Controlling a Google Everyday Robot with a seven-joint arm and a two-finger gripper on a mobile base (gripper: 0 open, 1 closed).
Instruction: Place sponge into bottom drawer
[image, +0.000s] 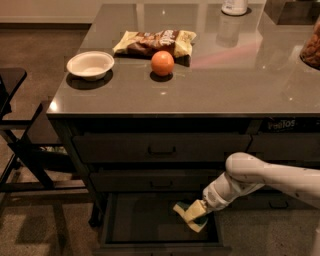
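sponge (192, 218) in gripper (200, 208) over bottom drawer (142, 220), closed drawers (161, 148) above

Dim, warm light falls from above. The glossy table (225, 85) carries pale glare streaks and small bright spots. The bowl (90, 64) and orange (162, 63) cast soft shadows. The tool (199, 212) sits low at the right of the murky bottom drawer (140, 222).

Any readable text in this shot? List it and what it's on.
"eeTos", roughly, blurred: the label under the counter edge, right.
Print on the chip bag: too blurred to read.
No text on the gripper holding the sponge over the open bottom drawer.
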